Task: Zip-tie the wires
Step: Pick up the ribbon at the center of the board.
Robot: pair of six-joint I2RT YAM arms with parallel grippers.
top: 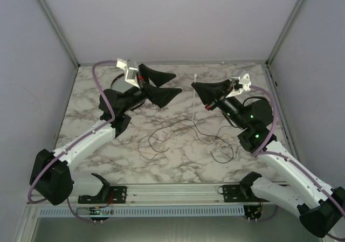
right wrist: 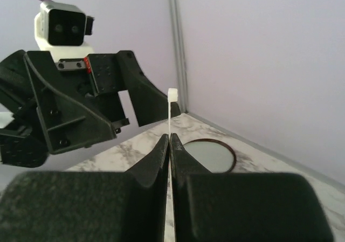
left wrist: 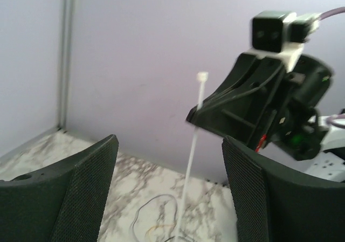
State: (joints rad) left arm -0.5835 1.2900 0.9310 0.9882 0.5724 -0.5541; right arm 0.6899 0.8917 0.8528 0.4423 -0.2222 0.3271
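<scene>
Pinching the zip tie (top: 193, 104) upright, the right jaws are closed on it; the left jaws gape empty. Light, springy and probably slick, it likely wants gripping near its head.

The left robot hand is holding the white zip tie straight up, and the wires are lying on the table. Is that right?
Not quite. It is the right gripper that holds the zip tie straight up, clamped shut on it, as the right wrist view shows. The wires do lie on the table.
</scene>
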